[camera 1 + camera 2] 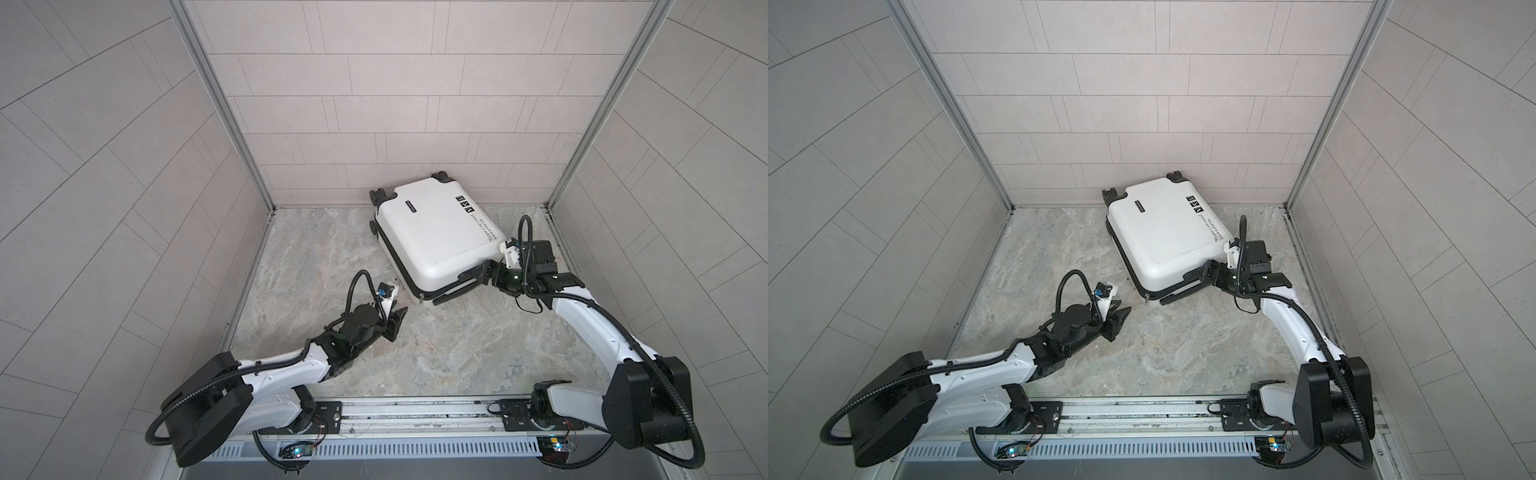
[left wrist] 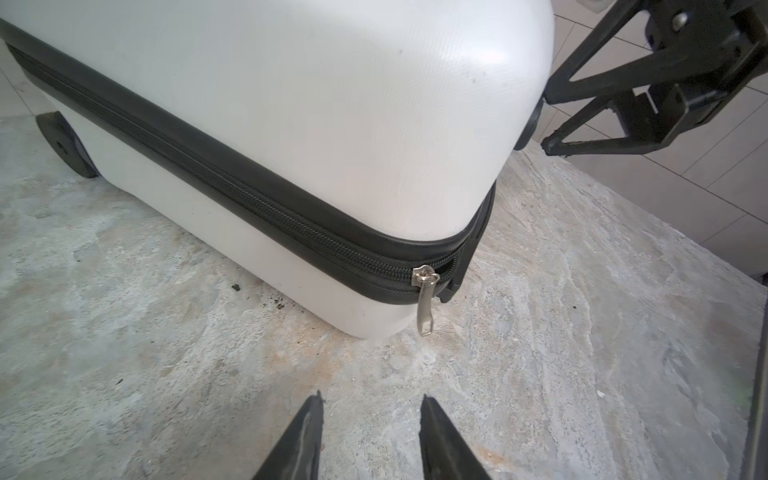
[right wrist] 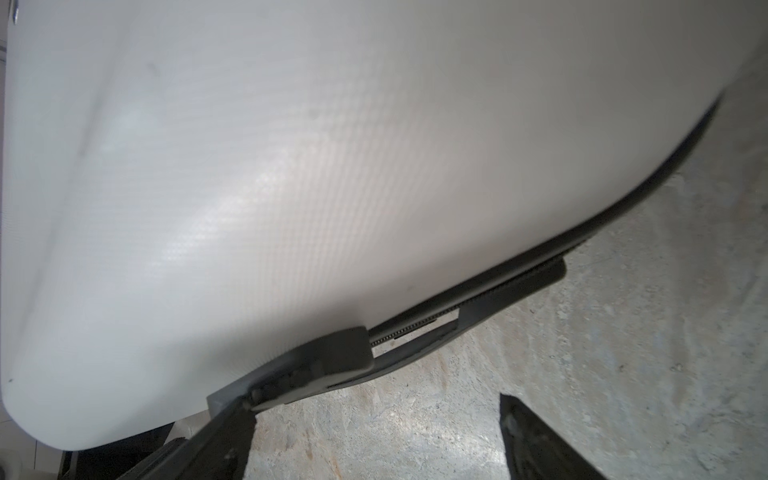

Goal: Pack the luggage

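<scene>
White and hard-shelled, the suitcase (image 1: 436, 232) lies flat, printed front up, on the stone-patterned floor (image 1: 457, 353), just ahead of both grippers, its wheels (image 1: 378, 194) at the end away from them. A black zipper (image 2: 249, 195) runs along its side, and the metal pull (image 2: 424, 299) hangs at the corner straight in front of the left gripper (image 2: 371, 399). That gripper's jaws are parted, empty and clear of the shell. The right gripper (image 3: 374, 402) is spread wide at the other near corner, one finger (image 3: 224, 428) against the end of the black handle (image 3: 436, 332), grasping nothing.
</scene>
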